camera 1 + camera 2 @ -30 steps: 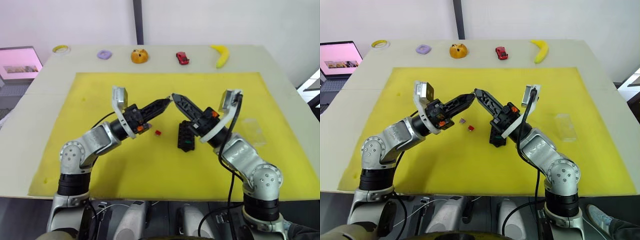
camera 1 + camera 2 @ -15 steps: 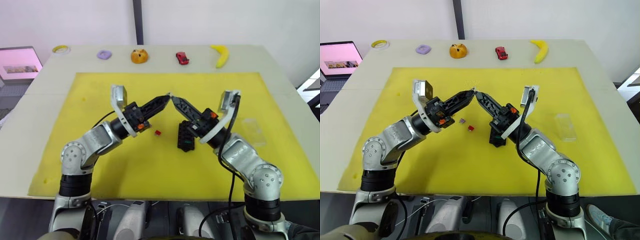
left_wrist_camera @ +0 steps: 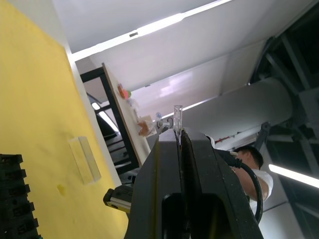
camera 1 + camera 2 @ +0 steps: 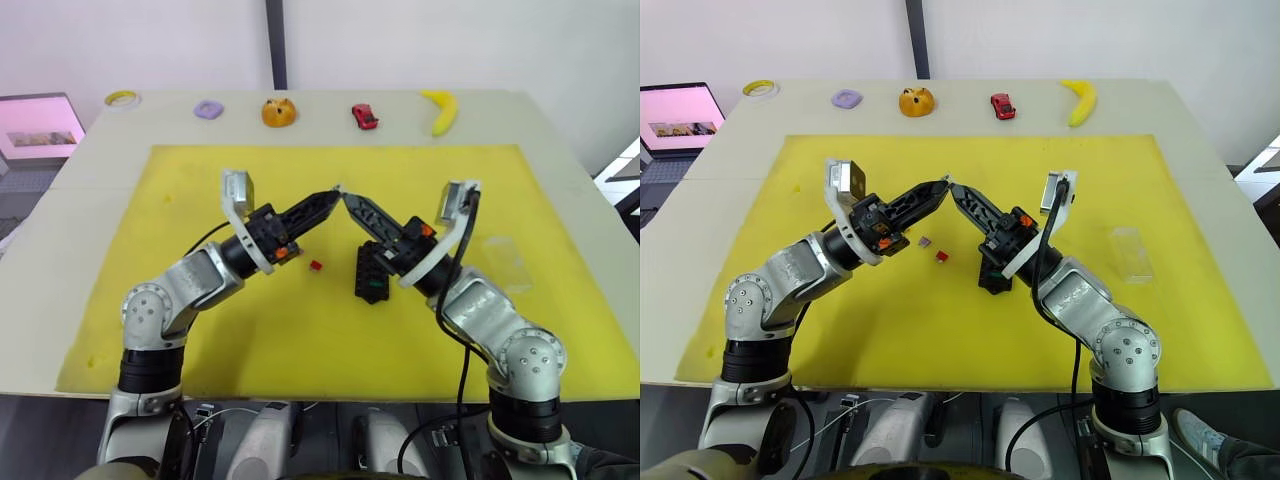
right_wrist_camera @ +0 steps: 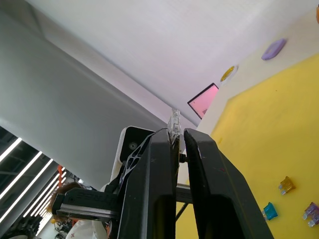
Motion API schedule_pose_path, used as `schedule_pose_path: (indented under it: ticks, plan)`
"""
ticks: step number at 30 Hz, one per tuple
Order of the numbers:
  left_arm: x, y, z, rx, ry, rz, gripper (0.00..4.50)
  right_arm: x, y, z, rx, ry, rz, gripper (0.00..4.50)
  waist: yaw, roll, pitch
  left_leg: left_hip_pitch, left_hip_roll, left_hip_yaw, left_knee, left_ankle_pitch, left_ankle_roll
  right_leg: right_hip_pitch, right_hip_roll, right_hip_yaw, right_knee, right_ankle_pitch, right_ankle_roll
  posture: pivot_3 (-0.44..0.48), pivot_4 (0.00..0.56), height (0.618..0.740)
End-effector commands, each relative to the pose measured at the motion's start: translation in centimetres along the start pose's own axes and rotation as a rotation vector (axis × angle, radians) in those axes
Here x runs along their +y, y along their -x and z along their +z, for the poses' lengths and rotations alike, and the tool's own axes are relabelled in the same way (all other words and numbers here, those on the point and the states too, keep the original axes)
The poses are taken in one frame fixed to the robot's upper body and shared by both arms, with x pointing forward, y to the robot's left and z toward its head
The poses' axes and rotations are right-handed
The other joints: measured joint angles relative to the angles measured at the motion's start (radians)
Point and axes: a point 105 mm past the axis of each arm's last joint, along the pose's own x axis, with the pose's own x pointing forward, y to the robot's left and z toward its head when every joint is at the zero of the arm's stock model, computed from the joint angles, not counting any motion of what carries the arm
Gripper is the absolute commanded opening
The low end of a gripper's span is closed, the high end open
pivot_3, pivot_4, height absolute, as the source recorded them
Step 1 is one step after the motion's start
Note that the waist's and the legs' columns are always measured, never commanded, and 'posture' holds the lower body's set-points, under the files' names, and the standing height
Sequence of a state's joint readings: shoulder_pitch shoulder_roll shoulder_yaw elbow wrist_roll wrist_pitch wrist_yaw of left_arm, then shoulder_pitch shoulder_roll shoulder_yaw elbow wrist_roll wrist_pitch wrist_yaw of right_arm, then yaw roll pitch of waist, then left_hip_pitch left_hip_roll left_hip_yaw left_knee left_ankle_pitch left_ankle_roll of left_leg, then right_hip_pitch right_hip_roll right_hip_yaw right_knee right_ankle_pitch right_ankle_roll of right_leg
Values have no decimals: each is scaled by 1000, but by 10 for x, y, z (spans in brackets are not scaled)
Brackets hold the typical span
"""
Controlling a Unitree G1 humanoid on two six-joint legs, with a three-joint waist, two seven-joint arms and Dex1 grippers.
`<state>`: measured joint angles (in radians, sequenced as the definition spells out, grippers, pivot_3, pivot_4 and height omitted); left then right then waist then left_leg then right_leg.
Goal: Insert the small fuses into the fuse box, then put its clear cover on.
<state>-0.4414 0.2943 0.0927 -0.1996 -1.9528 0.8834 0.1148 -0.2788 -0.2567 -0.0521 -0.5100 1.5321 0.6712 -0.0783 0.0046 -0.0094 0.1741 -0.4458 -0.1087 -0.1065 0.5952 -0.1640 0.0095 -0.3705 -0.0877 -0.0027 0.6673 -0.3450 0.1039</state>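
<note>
White walls back our pale surface (image 4: 1200, 120), a yellow mat (image 4: 890, 330) across it. Both claws — left claw (image 4: 943, 187), right claw (image 4: 952, 188) — meet tip to tip above it, both pinching the same clear fuse (image 3: 177, 115). Fuse box (image 4: 992, 272) sits under our right arm; cover (image 4: 1130, 252) lies well right.

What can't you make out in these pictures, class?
- The fuse box: head views, the right arm covers its far end, so filled slots are unclear.
- The clear chip in the left gripper: too small to identify.
- The purple fuse: right wrist view, partly cut off by the edge.
</note>
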Motion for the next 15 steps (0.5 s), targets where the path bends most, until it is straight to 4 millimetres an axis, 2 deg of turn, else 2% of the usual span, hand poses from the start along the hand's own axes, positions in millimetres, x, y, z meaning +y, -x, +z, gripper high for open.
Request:
schedule_pose_path:
  ticks: [1, 11, 12, 15]
  plan:
    - [-11, -3, -6, 30, -18, -36, 0, 15, -1, 1, 2, 37, 61, 495, 0, 0, 0, 0, 0, 0, 0, 0, 0, 0, 0, 0, 0, 0, 0, 0, 150, 735]
    - [-11, -4, -8, 41, -19, -33, 0, 16, -2, 0, 10, 47, 66, 495, 0, 0, 0, 0, 0, 0, 0, 0, 0, 0, 0, 0, 0, 0, 0, 0, 150, 735]
    - [-10, -4, -8, 41, -19, -30, 0, 16, -2, 0, 11, 49, 67, 237, 0, 0, 0, 0, 0, 0, 0, 0, 0, 0, 0, 0, 0, 0, 0, 0, 150, 735]
    - [-9, -4, -8, 43, -19, -24, 0, 17, -2, 0, 14, 53, 70, 237, 0, 0, 0, 0, 0, 0, 0, 0, 0, 0, 0, 0, 1, 0, 0, 0, 150, 735]
